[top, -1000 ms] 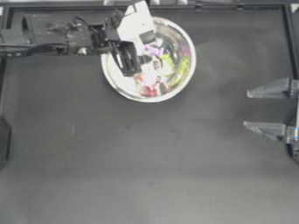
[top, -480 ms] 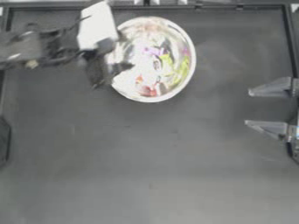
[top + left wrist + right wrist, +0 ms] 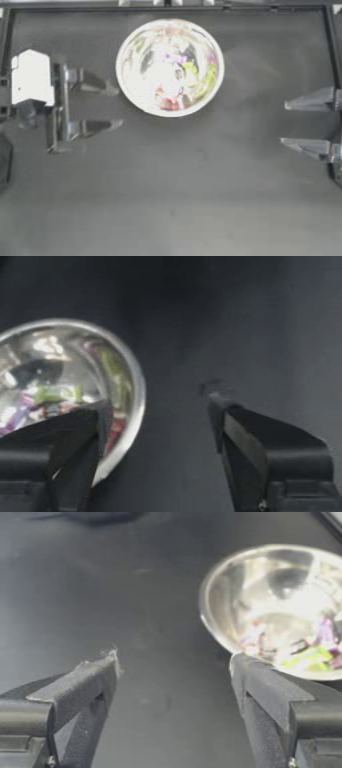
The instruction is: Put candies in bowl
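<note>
The silver bowl [image 3: 170, 67] stands at the back centre of the table, with several candies [image 3: 175, 80] lying inside, among them a yellow-green one [image 3: 308, 658] and a red-white one [image 3: 168, 103]. The candies [image 3: 50, 398] and the bowl [image 3: 127, 371] show in the left wrist view too. My left gripper [image 3: 112, 106] is drawn back to the left of the bowl, open and empty. At the right edge, my right gripper [image 3: 286, 124] is parked open and empty, and its view shows the bowl [image 3: 220, 607] farther off.
A raised frame [image 3: 167, 6] runs along the table's back edge and sides. Dark bare tabletop [image 3: 174, 200] fills the front half.
My left arm has pulled back from over the bowl toward the left side, and its gripper now points at the bowl from a distance. The right arm has not moved.
</note>
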Available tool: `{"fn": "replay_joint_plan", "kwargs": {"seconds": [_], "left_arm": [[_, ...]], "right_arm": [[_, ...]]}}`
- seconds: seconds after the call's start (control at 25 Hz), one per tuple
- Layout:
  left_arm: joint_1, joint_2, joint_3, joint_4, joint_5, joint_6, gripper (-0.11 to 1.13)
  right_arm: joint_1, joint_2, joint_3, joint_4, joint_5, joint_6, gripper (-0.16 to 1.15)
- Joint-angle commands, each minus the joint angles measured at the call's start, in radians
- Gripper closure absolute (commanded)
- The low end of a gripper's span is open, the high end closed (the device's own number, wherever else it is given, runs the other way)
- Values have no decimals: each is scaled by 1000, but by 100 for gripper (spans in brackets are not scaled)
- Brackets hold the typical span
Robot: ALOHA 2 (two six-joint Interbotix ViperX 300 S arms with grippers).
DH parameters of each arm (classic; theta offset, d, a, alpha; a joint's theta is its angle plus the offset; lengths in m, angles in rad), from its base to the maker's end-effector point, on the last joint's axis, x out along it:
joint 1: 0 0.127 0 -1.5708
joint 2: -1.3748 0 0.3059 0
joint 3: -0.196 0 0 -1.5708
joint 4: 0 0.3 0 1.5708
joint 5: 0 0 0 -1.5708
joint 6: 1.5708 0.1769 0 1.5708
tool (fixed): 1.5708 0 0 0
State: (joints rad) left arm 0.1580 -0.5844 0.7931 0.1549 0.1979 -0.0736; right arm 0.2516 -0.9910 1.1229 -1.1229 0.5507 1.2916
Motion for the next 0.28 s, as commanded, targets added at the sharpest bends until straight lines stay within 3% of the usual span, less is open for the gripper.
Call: {"fn": "replay_joint_plan", "kwargs": {"seconds": [0.04,0.28], "left_arm": [[-38,-43,21,-5,-44,0,11],[-91,-78,80,-14,-58,-2,11]], "right_arm": [[-14,3,-26,-8,-9,8,1],[-49,14,-29,-9,-44,6,1]]}}
